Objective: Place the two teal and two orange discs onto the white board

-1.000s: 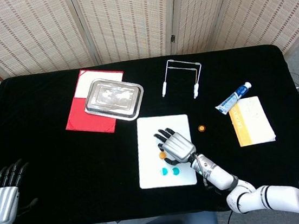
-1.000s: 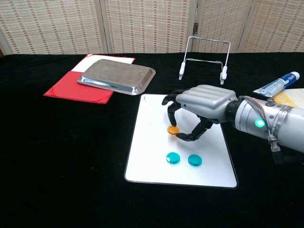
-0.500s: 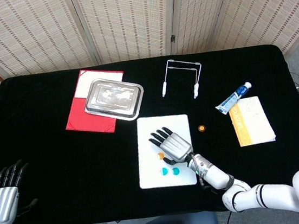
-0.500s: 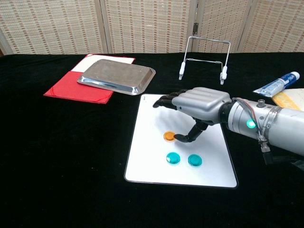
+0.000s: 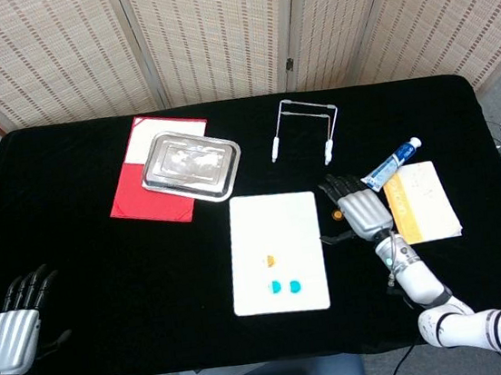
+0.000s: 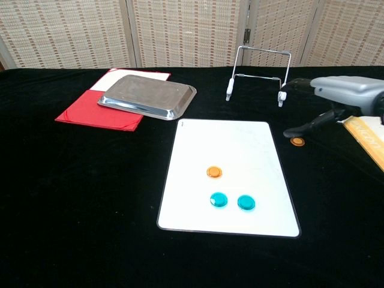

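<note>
The white board (image 5: 272,217) (image 6: 198,144) lies at the table's middle front. On it rest one orange disc (image 5: 270,260) (image 6: 214,172) and two teal discs (image 5: 275,286) (image 5: 294,285) (image 6: 219,200) (image 6: 246,202). The second orange disc (image 6: 297,141) (image 5: 336,216) lies on the black cloth just right of the board. My right hand (image 5: 355,204) (image 6: 339,96) hovers over that disc with fingers spread, holding nothing; its thumb tip is close beside the disc. My left hand (image 5: 15,317) hangs at the lower left, fingers apart and empty.
A wire stand (image 5: 303,131) (image 6: 258,75) is behind the board. A metal tray (image 5: 190,165) (image 6: 147,96) sits on a red folder (image 5: 142,196) at the back left. A toothpaste tube (image 5: 392,165) and a yellow booklet (image 5: 422,203) lie right of my right hand.
My right hand let go of the orange disc on the board, drew off to the right and now hovers at the second orange disc. The left hand barely shifted.
</note>
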Controlling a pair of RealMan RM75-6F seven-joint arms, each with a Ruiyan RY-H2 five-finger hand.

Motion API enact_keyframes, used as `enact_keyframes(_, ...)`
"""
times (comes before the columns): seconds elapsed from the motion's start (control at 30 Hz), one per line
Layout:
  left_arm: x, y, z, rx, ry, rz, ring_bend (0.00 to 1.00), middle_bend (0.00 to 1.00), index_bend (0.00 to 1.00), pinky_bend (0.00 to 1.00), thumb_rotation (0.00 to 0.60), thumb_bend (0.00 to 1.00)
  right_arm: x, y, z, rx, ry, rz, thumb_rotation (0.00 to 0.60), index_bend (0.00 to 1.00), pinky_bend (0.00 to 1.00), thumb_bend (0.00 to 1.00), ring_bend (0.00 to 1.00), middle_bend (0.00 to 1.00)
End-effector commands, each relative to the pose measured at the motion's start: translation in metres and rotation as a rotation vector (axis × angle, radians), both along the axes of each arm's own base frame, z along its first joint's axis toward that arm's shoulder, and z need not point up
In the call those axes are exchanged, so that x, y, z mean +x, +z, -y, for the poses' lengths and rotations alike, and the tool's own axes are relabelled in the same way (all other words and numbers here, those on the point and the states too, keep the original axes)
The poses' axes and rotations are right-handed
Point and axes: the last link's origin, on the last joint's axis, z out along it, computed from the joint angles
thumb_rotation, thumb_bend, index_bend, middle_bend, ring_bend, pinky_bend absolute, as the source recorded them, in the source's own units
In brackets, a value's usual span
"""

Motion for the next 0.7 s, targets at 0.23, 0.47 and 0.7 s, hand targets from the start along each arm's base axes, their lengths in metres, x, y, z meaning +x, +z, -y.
enact_keyframes(0.23, 0.008, -0.001, 0.002, -0.004, -0.016, -0.005, 0.00, 0.00, 0.00, 0.00, 0.600, 0.19, -0.035, 0.017, -0.004, -0.030, -0.003, -0.080, 0.062, 0.07, 0.00, 0.25, 0.00, 0.00)
enact_keyframes(0.47, 0.010, -0.001, 0.002, -0.005, -0.018, -0.007, 0.00, 0.00, 0.00, 0.00, 0.600, 0.19, -0.036, 0.011, -0.001, 0.001, 0.077, -0.161, 0.600, 0.17, 0.00, 0.37, 0.00, 0.00)
enact_keyframes(0.7, 0.008, -0.001, 0.002, -0.006, -0.008, -0.010, 0.00, 0.00, 0.00, 0.00, 0.600, 0.19, -0.034, -0.001, 0.002, 0.023, 0.110, -0.206, 0.600, 0.17, 0.17, 0.43, 0.00, 0.00)
